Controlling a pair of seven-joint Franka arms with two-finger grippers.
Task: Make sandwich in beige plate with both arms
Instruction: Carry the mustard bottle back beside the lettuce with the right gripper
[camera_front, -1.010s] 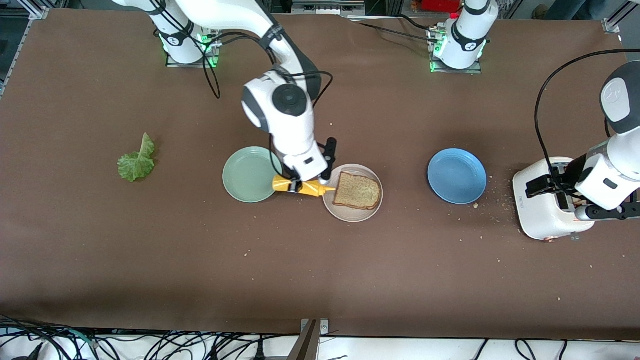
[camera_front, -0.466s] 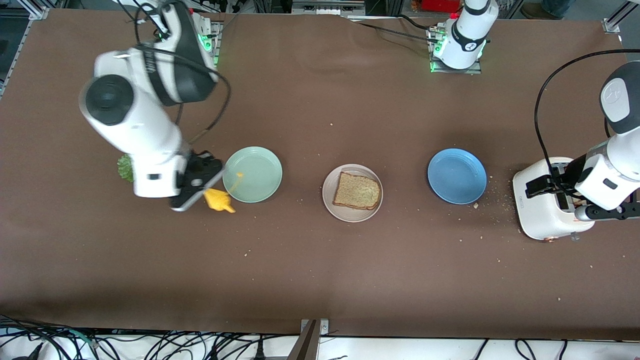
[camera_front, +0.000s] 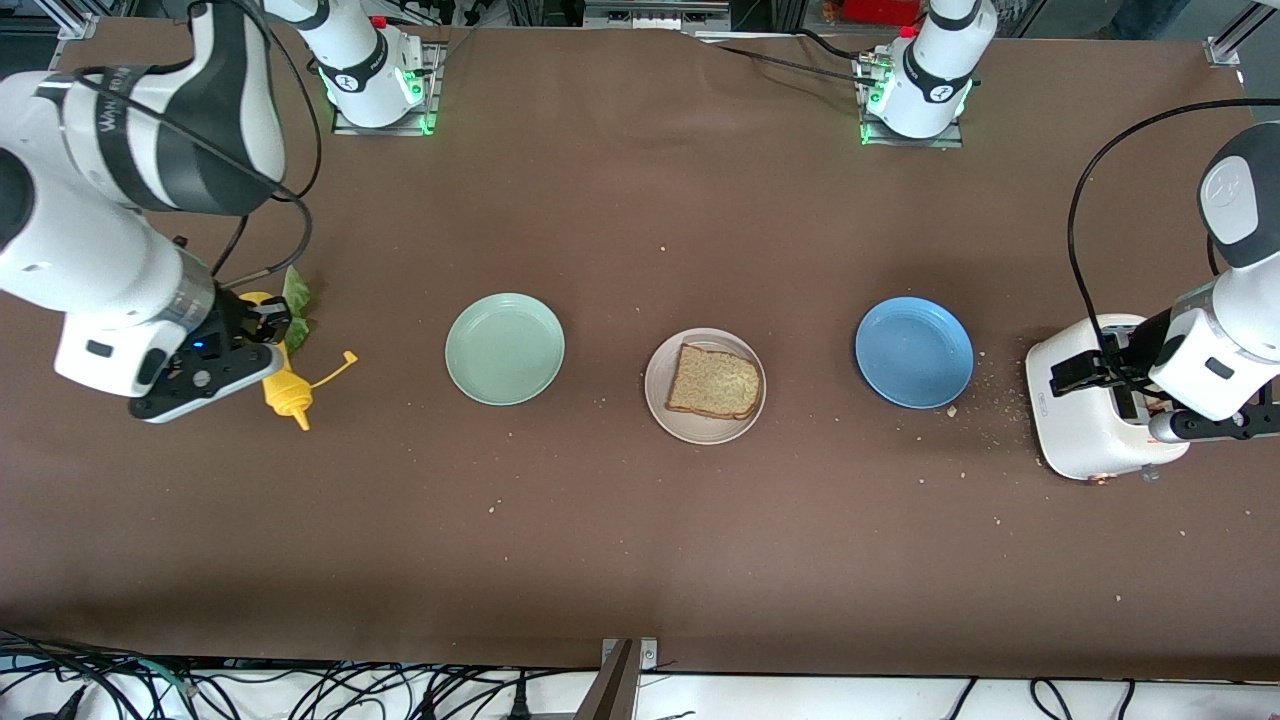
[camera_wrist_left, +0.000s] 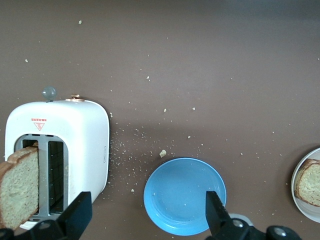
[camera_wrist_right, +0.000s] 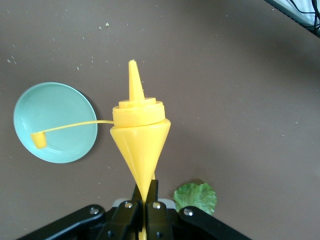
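While the brown bench (camera_front: 640, 540) lay mostly bare, the sandwich stood at its first layer only: one bread slice (camera_front: 713, 381) rested on the beige plate (camera_front: 658, 400), mid-bench, with nothing on top. By my reading the sauce step was closing and the lettuce step came next.

Toward the right arm's end from that plate, the right tool (camera_front: 262, 330) was pinched shut on the tail of a yellow squeeze bottle (camera_front: 284, 389), its cap dangling on a strap, nozzle hanging over bare bench. The lettuce leaf (camera_front: 297, 300) lay just beside it, partly hidden by the arm. The next move probably called for setting the bottle down clear of the leaf, then taking the leaf.

Toward the left arm's end from the plate, the left tool (camera_wrist_left: 147, 220) hovered spread wide over the white toaster (camera_wrist_left: 80, 140), holding nothing; a second slice (camera_wrist_left: 20, 187) stood up out of one slot.

A mint-green plate (camera_front: 504, 348) and a blue plate (camera_front: 913, 351) flanked the beige one, each well apart, leaving open lanes. The toaster sat near the bench's end edge.
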